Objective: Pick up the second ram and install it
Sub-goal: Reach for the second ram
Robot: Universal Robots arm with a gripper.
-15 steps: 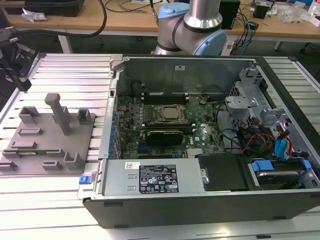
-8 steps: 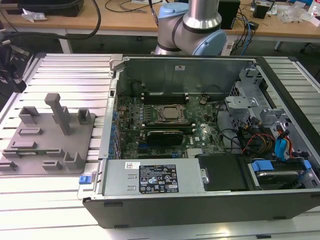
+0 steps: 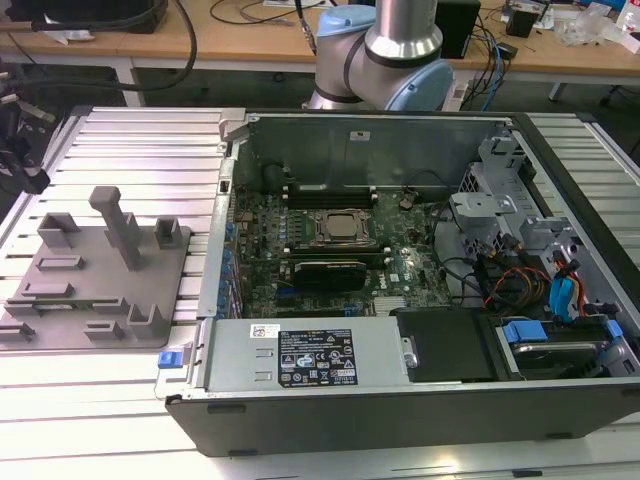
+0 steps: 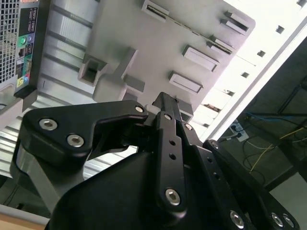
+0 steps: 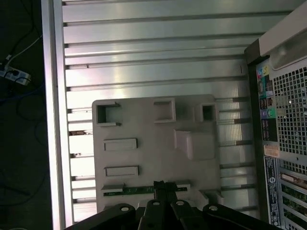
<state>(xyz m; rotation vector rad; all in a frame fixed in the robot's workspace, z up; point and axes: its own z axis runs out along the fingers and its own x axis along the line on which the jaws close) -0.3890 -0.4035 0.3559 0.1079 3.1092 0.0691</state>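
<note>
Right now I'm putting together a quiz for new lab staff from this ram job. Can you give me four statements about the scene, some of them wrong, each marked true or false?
1. A green ram stick sits in a slot of the grey holder. True.
2. The computer case is closed. False: it lies open, with the motherboard in plain sight.
3. The holder lies to the exterior view's right of the case. False: it lies to the exterior view's left of the case.
4. In the first wrist view, the pincer lines up with the ram stick. True.
</note>
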